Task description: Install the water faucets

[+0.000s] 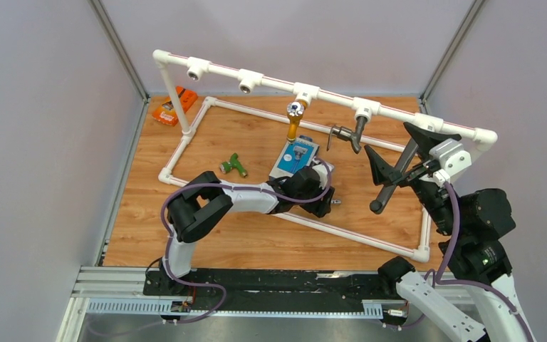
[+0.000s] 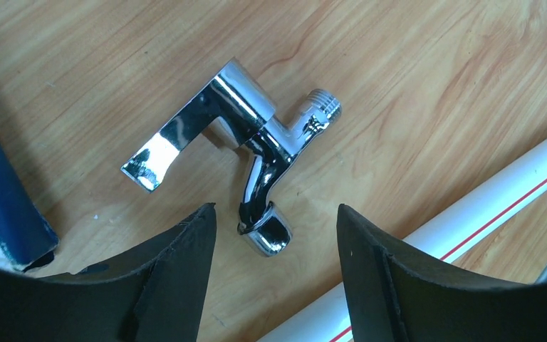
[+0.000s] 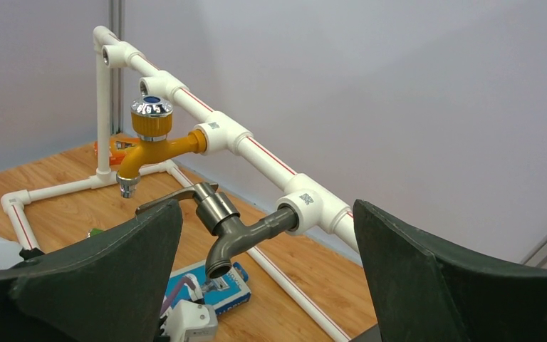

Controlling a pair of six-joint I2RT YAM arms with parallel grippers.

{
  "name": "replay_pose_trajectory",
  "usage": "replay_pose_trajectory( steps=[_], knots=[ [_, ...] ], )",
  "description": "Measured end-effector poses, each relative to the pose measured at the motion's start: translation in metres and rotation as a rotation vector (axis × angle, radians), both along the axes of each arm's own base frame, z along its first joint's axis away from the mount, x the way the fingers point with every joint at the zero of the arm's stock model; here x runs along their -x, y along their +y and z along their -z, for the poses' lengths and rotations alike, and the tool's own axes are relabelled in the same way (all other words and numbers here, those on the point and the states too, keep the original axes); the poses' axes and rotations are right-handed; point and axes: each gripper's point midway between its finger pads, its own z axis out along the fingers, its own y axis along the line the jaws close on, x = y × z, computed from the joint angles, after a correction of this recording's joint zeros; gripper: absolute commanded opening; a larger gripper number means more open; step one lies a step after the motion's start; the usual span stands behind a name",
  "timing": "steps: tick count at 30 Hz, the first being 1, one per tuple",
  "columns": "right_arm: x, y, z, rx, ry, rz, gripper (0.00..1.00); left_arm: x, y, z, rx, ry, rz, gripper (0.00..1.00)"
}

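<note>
At left, the green plastic faucet lies loose on the wooden table. Your left gripper hovers, jaws apart, over the shiny chrome faucet lying flat, so pickup is the step: descend and clamp its body. Your right gripper gapes, empty.

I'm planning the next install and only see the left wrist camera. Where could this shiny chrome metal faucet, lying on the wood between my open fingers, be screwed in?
Observer: The white plastic pipe frame has a raised rail with two empty tee sockets at its left end.
Operator: What's mounted already?
Observer: Further along the rail, a yellow metal faucet with a chrome knob, then a dark grey metal faucet, both screwed in.
Operator: And the other arm?
Observer: The right gripper is open, raised, facing the dark grey metal faucet.
</note>
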Motion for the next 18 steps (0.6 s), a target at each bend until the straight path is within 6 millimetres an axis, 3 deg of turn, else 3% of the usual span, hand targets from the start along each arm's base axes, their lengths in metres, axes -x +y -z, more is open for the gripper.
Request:
replay_pose_trajectory(
  steps=[3,7,13,16,18],
  knots=[
    [-0.001,0.000,0.001,0.001,0.003,0.002,0.96,-0.002,-0.006,0.000,-0.021,-0.018,0.000,0.68],
    [0.000,-0.001,0.001,-0.001,0.002,0.006,0.96,-0.007,-0.017,0.002,-0.054,-0.043,-0.011,0.58],
    [0.000,-0.004,0.000,-0.007,-0.002,0.017,0.95,-0.012,-0.013,0.006,-0.149,-0.076,-0.060,0.53],
    [0.001,-0.006,-0.001,-0.012,-0.002,0.028,0.95,-0.010,-0.012,0.008,-0.207,-0.106,-0.069,0.40],
    [0.001,-0.007,-0.001,-0.014,-0.003,0.032,0.95,-0.007,-0.011,0.009,-0.239,-0.126,-0.065,0.26]
  ],
)
